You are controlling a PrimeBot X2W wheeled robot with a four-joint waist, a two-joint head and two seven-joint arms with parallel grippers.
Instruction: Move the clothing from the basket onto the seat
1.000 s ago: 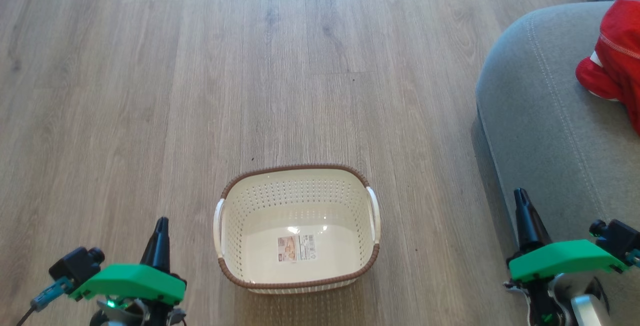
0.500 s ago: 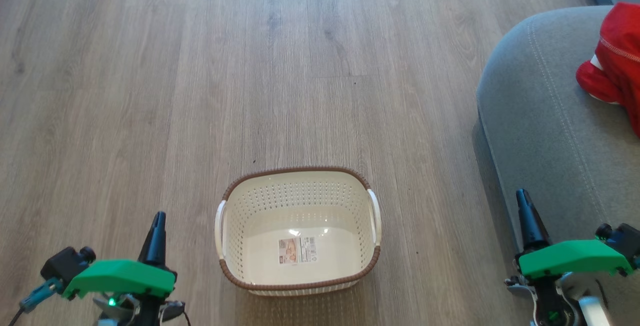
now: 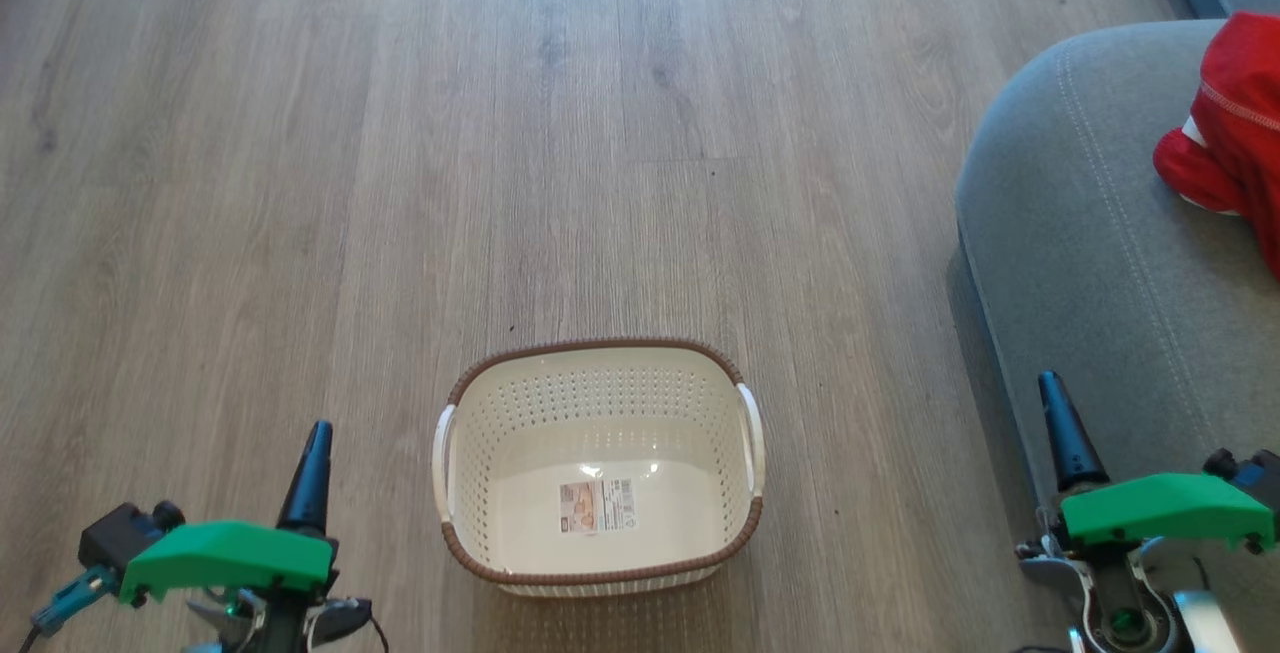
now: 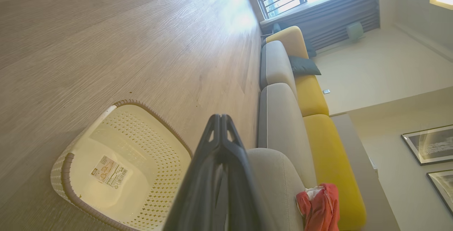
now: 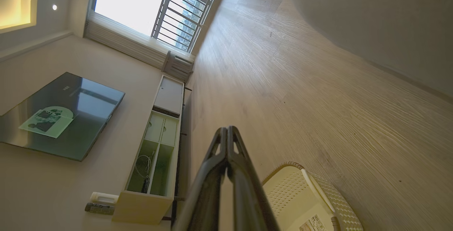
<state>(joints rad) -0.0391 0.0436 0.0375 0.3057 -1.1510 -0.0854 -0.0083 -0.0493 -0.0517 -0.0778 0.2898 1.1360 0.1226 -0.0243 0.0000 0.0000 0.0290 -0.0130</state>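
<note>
The bright red soft garment with a pale stitched hem [image 3: 1232, 118] lay bunched at the right edge of the head view, on the large grey upholstered sofa cushion [image 3: 1080, 263]. The small cream perforated plastic basket with a brown rim [image 3: 600, 342] stood at lower centre on the pale wood-plank floor [image 3: 400, 183], a label sticker [image 3: 596, 505] on its bottom. The left gripper [image 3: 318, 430] at lower left and the right gripper [image 3: 1048, 380] at lower right were each pressed fully closed, holding nothing. Open planks ran from the basket to the top and left edges.
</note>
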